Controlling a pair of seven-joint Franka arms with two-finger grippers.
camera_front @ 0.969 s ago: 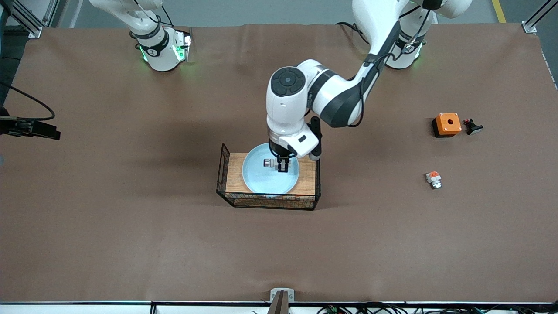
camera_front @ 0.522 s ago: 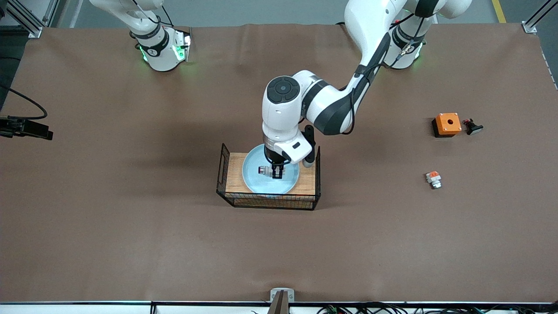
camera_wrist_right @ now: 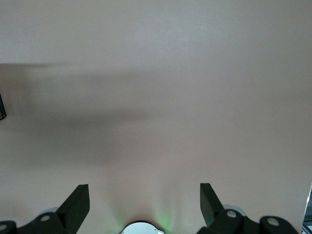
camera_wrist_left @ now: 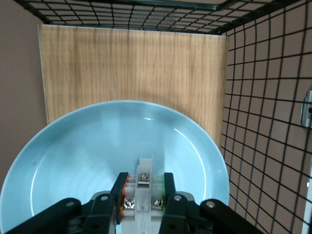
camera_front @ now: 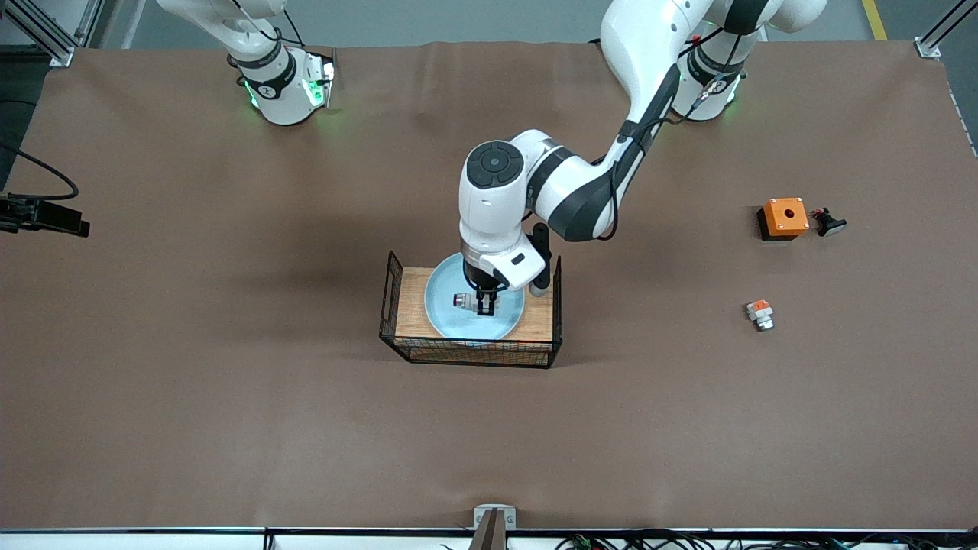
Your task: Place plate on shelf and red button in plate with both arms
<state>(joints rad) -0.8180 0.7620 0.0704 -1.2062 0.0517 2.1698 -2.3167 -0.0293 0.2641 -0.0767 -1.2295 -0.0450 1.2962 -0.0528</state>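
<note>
Plate: the pale blue plate [camera_front: 474, 308] sits on a wooden board inside a wire basket [camera_front: 393, 294] in the middle of the table [camera_front: 229, 397].
Button: the red button [camera_wrist_left: 142, 195] is low over the middle of the plate, right at it.
Left pincer: the left pincer [camera_front: 484, 303] is closed on the button's white body.
Change: a second ago the pincer and button were higher over the plate's middle; now they are lower, still by the middle.
Meaning: the button is likely ready to be let go, and the plate's part looks done.
Right pincer: the right pincer [camera_wrist_right: 141, 207] waits wide open and holds nothing, over bare table at its end.
</note>
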